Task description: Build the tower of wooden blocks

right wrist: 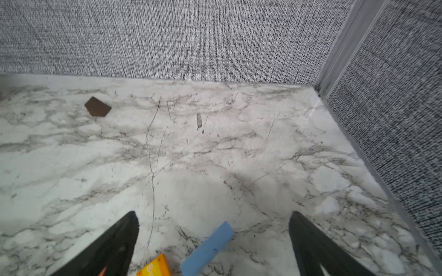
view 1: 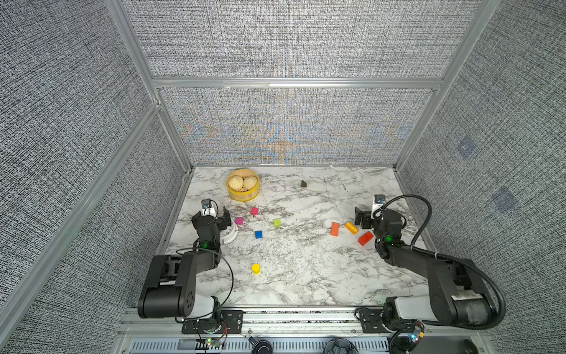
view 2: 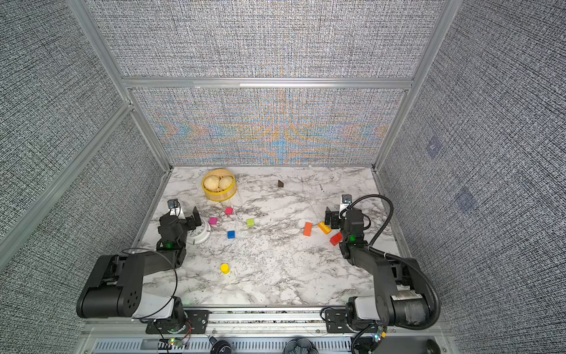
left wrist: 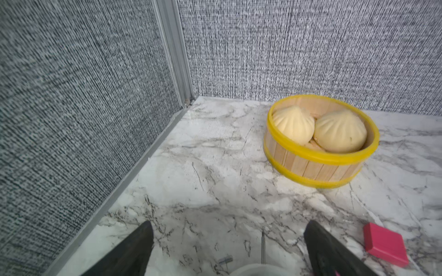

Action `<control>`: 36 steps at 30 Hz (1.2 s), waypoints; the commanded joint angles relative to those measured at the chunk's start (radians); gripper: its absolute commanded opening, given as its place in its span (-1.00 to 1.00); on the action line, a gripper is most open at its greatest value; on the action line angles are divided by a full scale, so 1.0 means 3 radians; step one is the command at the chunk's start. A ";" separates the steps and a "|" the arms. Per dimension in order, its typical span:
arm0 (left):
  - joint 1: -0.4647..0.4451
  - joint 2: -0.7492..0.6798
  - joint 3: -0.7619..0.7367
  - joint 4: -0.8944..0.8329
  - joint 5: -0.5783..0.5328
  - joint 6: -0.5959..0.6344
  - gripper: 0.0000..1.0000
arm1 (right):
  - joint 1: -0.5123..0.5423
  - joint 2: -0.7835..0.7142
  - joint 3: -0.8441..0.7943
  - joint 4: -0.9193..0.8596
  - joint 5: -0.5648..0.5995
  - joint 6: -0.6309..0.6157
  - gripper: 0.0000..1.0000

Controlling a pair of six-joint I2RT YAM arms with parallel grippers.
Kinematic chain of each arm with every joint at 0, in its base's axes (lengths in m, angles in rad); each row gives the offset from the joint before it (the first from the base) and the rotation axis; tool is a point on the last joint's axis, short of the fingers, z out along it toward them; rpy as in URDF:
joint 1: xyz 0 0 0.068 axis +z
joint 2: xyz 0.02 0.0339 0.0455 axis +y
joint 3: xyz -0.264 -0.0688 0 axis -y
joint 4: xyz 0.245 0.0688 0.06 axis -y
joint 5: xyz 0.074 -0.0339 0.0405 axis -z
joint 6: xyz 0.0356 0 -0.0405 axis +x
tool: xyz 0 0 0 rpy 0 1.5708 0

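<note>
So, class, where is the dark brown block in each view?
In a top view: dark brown block, far middle of the table.
In a top view: same spot.
Left wrist: not in it.
Right wrist: it lies near the back wall.
Shared landmark: that wall.

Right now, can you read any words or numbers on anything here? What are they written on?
"S": a white letter on the yellow-orange block in the right wrist view. More letters follow, but they are cut off at the picture's edge and can't be read.
White clock: its face is mostly hidden, and any numbers are too small to read.
Nothing else shows any writing.
</note>
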 commanded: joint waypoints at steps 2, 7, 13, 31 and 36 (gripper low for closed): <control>0.0003 -0.0319 0.0450 -0.1194 -0.0085 0.0000 0.98 | 0.0004 -0.0211 0.0203 -0.0869 0.0174 0.0253 0.98; -0.0001 -0.0549 0.1110 -0.2269 0.0283 0.0003 0.97 | 0.0024 -0.0464 0.0611 -0.1775 0.0244 0.0485 0.98; -0.0388 -0.0476 0.1982 -0.3383 0.0393 -0.0174 0.97 | 0.0148 -0.0608 0.1170 -0.2791 0.0061 0.0745 0.97; -0.1854 -0.0197 0.2275 -0.3909 0.0165 -0.1126 0.97 | 0.0837 -0.0332 0.2020 -0.4300 0.0075 0.1469 0.62; -0.1895 -0.0324 0.1952 -0.3570 0.0230 -0.1281 0.97 | 0.0875 -0.0012 0.2170 -0.4417 0.0032 0.1635 0.44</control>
